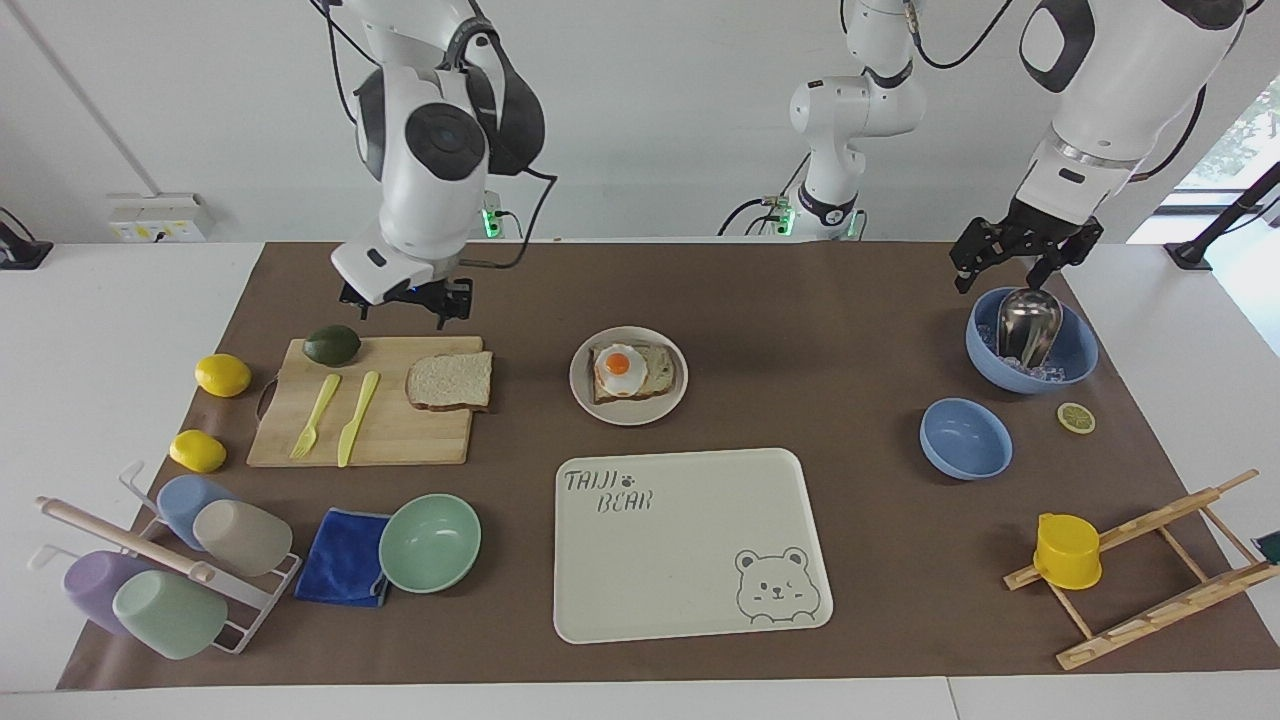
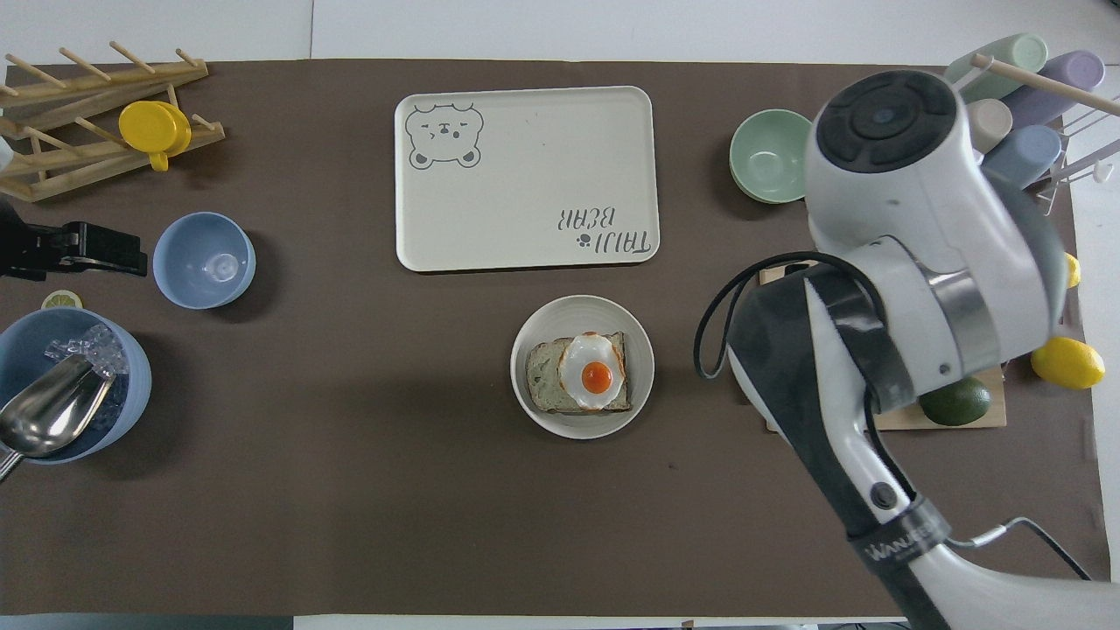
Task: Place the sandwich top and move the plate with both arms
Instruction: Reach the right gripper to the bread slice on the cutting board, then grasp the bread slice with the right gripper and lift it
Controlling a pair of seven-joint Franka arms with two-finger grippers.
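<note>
The right gripper [image 1: 405,303] is held open and empty over the cutting board's [image 1: 400,440] edge away from the robots, clear of the sandwich top [image 1: 450,380]. The left gripper [image 1: 1020,262] is kept open, empty, waiting high by the small blue bowl [image 1: 1075,360].

Brown-matted table [image 1: 760,290] with plate [image 1: 582,398], tray [image 1: 690,600]

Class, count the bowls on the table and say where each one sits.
3. The mint-green bowl lies beside the blue cloth. The large blue bowl with the metal scoop sits on the robot side of the left gripper. The small blue bowl is farther from the robots. None seems hidden.
</note>
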